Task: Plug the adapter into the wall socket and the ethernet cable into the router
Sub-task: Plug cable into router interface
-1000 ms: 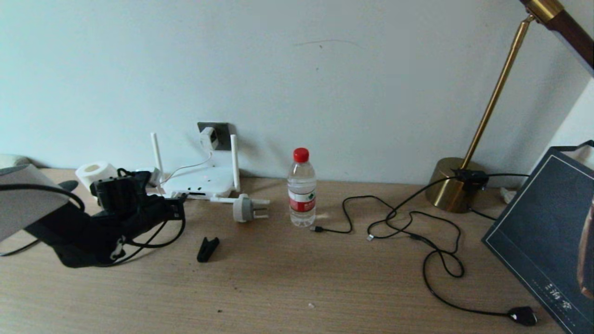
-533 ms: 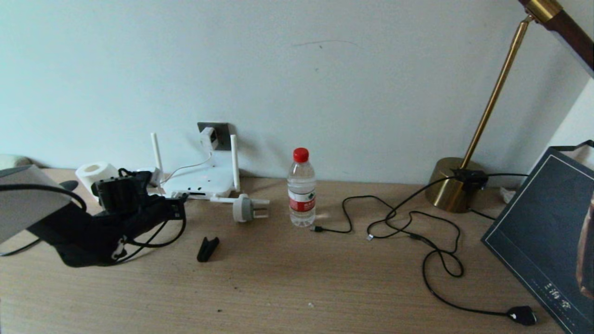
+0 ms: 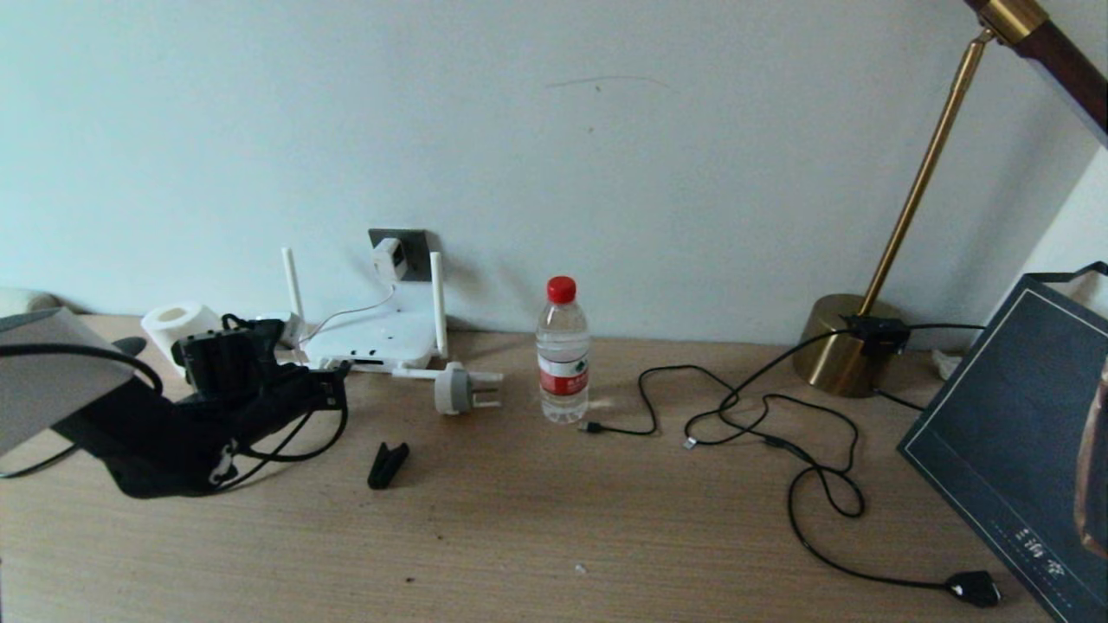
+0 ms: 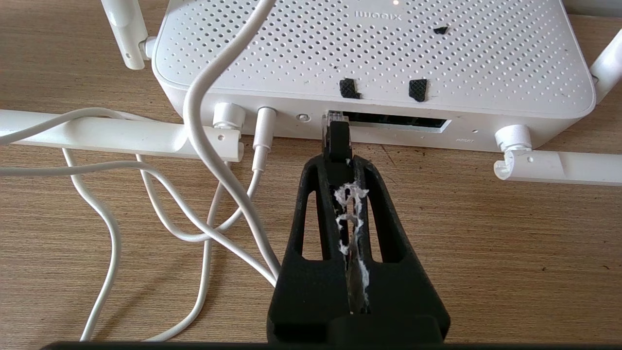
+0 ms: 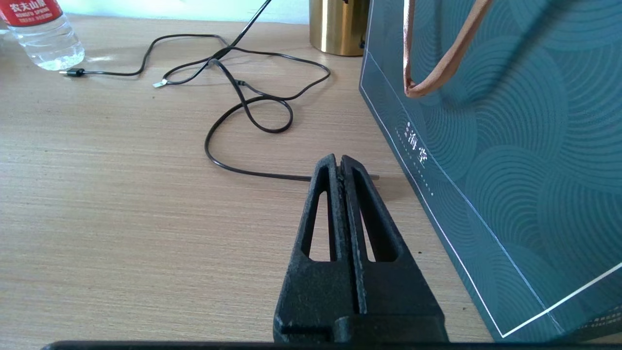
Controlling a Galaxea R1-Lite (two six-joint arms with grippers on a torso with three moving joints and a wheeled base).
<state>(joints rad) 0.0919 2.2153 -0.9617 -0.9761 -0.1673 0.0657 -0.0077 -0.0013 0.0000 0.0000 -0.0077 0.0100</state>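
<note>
The white router (image 3: 372, 336) lies against the wall with two antennas up and two lying flat. The white cube adapter (image 3: 389, 257) sits in the dark grey wall socket (image 3: 415, 242), and its thin cord runs down to the router. My left gripper (image 3: 334, 381) is at the router's front edge, shut on the ethernet cable's black plug (image 4: 336, 138). The plug's clear tip is at the left end of the router's (image 4: 379, 53) dark port slot. My right gripper (image 5: 338, 163) hovers low over the table at the far right, shut and empty.
A round white-grey plug with prongs (image 3: 454, 388) and a black clip-like piece (image 3: 387, 465) lie near the router. A water bottle (image 3: 563, 355), loose thin black cables (image 3: 779, 415), a brass lamp base (image 3: 844, 346), a teal bag (image 3: 1021, 433) and a paper roll (image 3: 177, 322) stand around.
Nothing has moved.
</note>
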